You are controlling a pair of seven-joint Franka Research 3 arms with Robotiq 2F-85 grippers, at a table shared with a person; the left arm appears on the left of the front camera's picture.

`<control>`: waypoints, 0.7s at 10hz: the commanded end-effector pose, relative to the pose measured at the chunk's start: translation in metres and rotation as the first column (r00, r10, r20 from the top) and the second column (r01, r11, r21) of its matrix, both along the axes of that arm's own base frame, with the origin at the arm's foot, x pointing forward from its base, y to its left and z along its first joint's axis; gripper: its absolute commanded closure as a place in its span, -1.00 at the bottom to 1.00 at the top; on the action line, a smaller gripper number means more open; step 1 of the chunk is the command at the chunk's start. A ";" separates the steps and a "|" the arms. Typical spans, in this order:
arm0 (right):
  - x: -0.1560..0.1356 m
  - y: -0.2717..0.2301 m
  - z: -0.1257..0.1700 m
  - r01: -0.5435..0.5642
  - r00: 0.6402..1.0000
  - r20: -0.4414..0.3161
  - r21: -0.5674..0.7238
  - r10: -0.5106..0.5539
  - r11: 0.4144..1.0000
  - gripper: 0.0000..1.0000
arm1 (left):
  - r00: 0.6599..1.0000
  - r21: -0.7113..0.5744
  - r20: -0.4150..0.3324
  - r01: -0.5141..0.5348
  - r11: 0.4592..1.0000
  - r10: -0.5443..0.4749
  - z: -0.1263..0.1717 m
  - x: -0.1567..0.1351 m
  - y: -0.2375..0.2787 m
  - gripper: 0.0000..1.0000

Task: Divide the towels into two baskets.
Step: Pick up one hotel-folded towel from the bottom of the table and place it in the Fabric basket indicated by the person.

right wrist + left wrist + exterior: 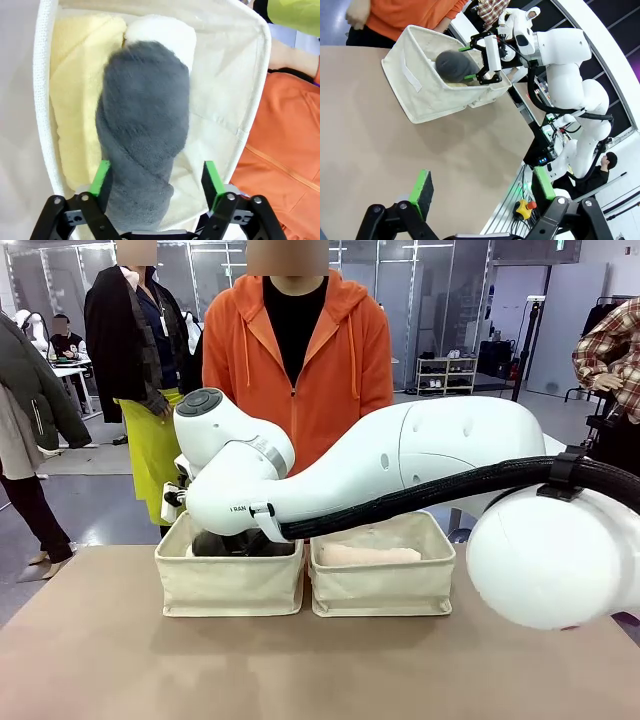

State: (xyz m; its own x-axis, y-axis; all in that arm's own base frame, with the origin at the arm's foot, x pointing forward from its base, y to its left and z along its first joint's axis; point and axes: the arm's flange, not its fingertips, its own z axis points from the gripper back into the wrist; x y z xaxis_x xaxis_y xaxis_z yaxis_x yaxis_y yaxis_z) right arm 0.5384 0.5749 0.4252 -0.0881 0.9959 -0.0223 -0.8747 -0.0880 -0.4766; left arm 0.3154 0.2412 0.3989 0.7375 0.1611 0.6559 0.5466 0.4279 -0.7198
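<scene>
Nearest the front camera is the right arm [400,475], a bulky white joint at picture right and the rest reaching across the middle to the left basket [229,580]. Its wrist hangs over that basket, and a dark shape shows just under it inside the rim. The right basket [383,580] stands just beside the first on the tan desk [300,670], with the pink towel [369,555] lying flat in it. A person in an orange hoodie [300,350] stands behind both baskets.

In the left wrist view, the left gripper [480,192] hangs over bare desk with its green pads [421,187] set wide apart and nothing between them. Farther off, the left basket shows tilted in the picture, with the grey towel [454,64] poking up in it. The right gripper [470,62] is over that basket, its fingers on either side of the towel's end.

In the right wrist view, the right gripper [157,182] looks down at a slant into the left basket [45,125]. The grey towel [142,135] lies between its fingers, on top of the yellow towel [75,110] and the white towel [165,32]. The jaws stand spread: the pad on the picture's right is clear of the grey roll, while the other sits right at its edge, and I cannot tell if it touches.
</scene>
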 end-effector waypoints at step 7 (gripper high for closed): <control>0.001 0.000 0.007 0.004 1.000 0.006 0.013 -0.004 1.000 -1.00 | 1.000 -0.003 0.000 -0.002 1.000 0.002 0.004 -0.002 0.001 -1.00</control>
State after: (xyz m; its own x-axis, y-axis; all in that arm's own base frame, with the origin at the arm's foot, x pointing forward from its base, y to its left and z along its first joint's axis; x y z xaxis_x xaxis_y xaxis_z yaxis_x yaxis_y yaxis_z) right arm 0.5404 0.5739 0.4319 -0.0766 0.9970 -0.0072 -0.8738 -0.0706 -0.4811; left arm 0.3154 0.2412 0.3989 0.7375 0.1612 0.6559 0.5466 0.4280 -0.7198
